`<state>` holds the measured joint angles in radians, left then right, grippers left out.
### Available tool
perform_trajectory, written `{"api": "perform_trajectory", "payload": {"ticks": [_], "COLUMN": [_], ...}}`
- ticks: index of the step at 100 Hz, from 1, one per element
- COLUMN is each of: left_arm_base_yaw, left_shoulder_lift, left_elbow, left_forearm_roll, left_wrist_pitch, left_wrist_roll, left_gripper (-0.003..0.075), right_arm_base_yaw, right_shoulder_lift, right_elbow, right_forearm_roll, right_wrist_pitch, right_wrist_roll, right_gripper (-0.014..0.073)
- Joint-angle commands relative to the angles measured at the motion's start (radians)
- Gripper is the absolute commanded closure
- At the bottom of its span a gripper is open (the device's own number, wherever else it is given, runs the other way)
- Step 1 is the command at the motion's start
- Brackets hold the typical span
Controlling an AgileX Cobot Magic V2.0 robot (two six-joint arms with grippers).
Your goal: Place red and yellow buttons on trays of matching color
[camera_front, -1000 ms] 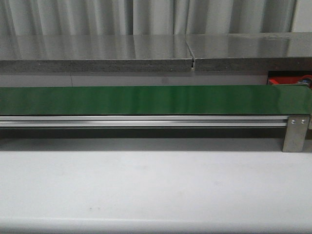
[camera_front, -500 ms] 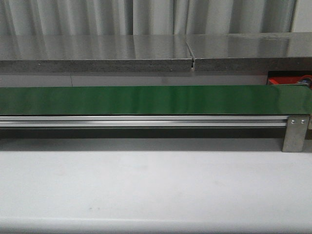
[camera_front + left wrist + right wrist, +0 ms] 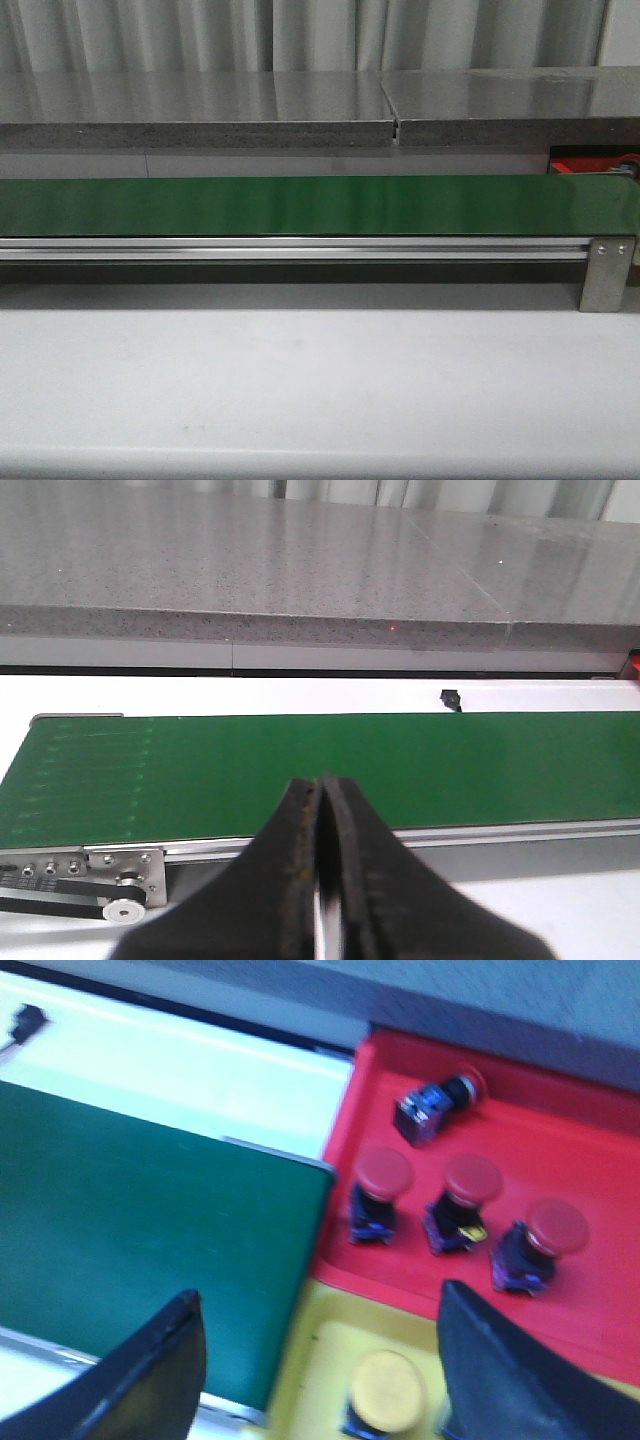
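The long green conveyor belt (image 3: 300, 205) runs across in front of me on its aluminium rail, and it is bare from end to end, so I judge I am waiting for the next button to ride along it. At its right end sit the two sorting places: the bright red flat tray (image 3: 600, 1290) just past the belt's end, and, hard against its near edge, a yellow tray (image 3: 320, 1360) that the blurred right wrist view shows only in part. The red tray holds four red-capped push buttons (image 3: 384, 1192), three upright in a row and one lying on its side farther back; the yellow tray holds one yellow-capped button (image 3: 385, 1392) and, beside it, another button only partly in view. My right gripper (image 3: 320, 1360) hangs with its jaws spread wide over the belt's end and the trays, the yellow button between the fingers but below them, untouched. My left gripper (image 3: 322, 810) is pressed closed on nothing, poised over the belt's near edge toward its left end, well apart from every button.
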<state>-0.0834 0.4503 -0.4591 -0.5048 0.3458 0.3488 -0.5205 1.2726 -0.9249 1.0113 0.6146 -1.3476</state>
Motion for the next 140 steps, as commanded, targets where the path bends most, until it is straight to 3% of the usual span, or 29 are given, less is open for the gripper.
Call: {"api": "perform_trajectory", "payload": {"ticks": [1, 35, 62, 79, 99, 140], "left_arm_base_yaw": [-0.007, -0.007, -0.007, -0.007, -0.007, -0.007], "left_shoulder_lift": [0.003, 0.003, 0.003, 0.003, 0.003, 0.003], "left_elbow": [-0.027, -0.027, -0.027, -0.027, -0.027, -0.027], "left_forearm_roll": [-0.021, -0.021, -0.021, -0.021, -0.021, -0.021], "left_wrist_pitch": [-0.068, -0.068, -0.068, -0.068, -0.068, -0.068], "left_wrist_roll": [-0.002, -0.002, -0.002, -0.002, -0.002, -0.002], "left_gripper": [0.0741, 0.0741, 0.0741, 0.0741, 0.0741, 0.0741], "right_arm_base_yaw": [0.061, 0.363, 0.531, 0.552, 0.552, 0.552], "right_shoulder_lift": [-0.095, -0.278, -0.302, -0.302, -0.302, -0.302], "right_elbow": [0.026, 0.264, 0.326, 0.366, 0.369, 0.369], "right_forearm_roll": [0.016, 0.064, 0.104, 0.105, 0.11, 0.128], "right_wrist_pitch": [-0.072, -0.268, -0.288, -0.293, -0.28, -0.271], "right_wrist_roll": [0.025, 0.046, 0.062, 0.062, 0.062, 0.062], "right_gripper": [0.0105, 0.0105, 0.0118, 0.0309, 0.0719, 0.0711]}}
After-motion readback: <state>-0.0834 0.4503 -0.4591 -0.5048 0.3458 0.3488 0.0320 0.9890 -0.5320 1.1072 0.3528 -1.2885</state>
